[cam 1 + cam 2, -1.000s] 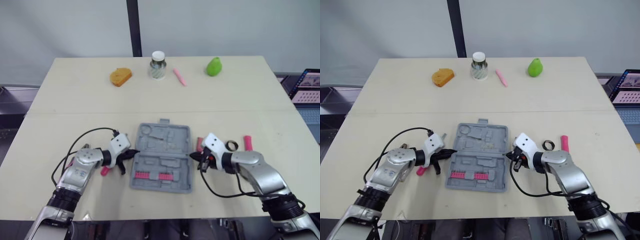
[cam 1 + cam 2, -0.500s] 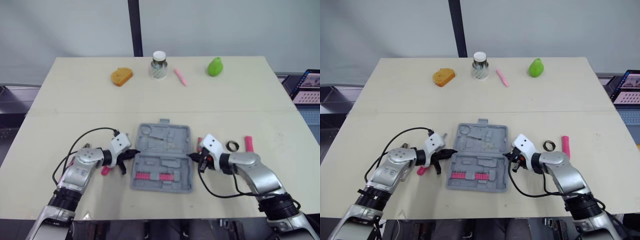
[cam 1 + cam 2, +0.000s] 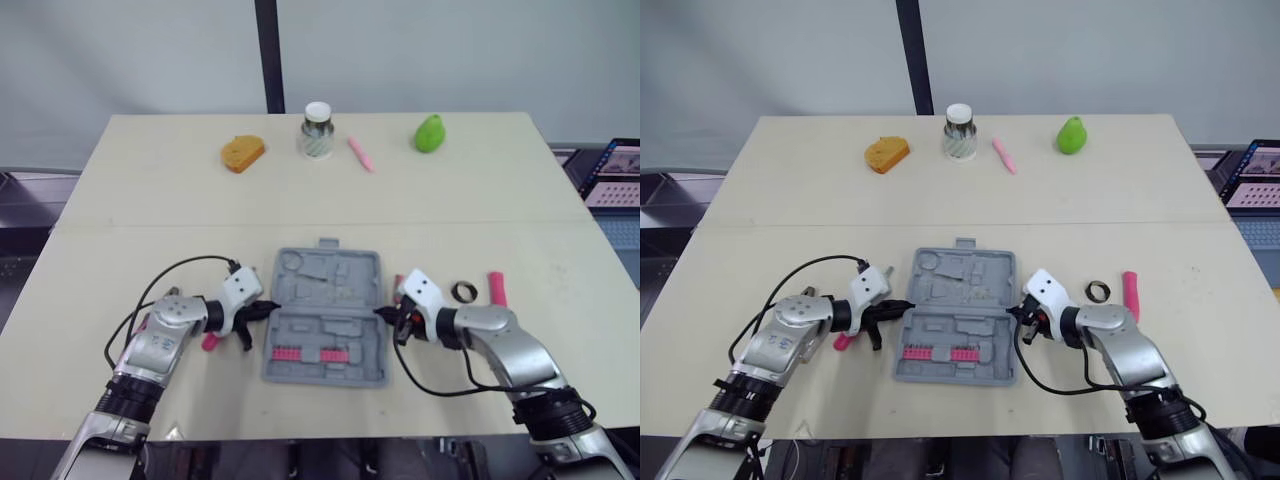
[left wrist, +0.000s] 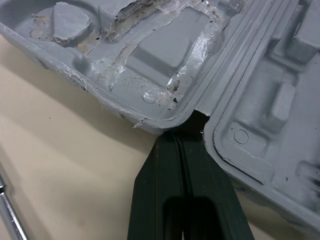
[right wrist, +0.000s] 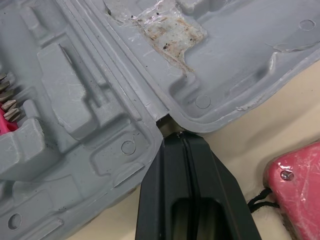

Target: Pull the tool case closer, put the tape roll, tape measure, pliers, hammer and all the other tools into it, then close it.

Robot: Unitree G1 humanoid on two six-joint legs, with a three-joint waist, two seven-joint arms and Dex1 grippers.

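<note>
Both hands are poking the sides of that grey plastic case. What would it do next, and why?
Probably drag the open grey plastic tool case toward itself: the left hand and right hand sit shut, tips in its hinge notches.

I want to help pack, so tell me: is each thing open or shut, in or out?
Case: open, lying flat.
Left gripper: shut, tips at the case's left hinge notch.
Right gripper: shut, tips at the case's right hinge notch.
Tape roll: lying flat, outside the case.
Bits: slotted in the case.
Jar: upright, lid on.
</note>
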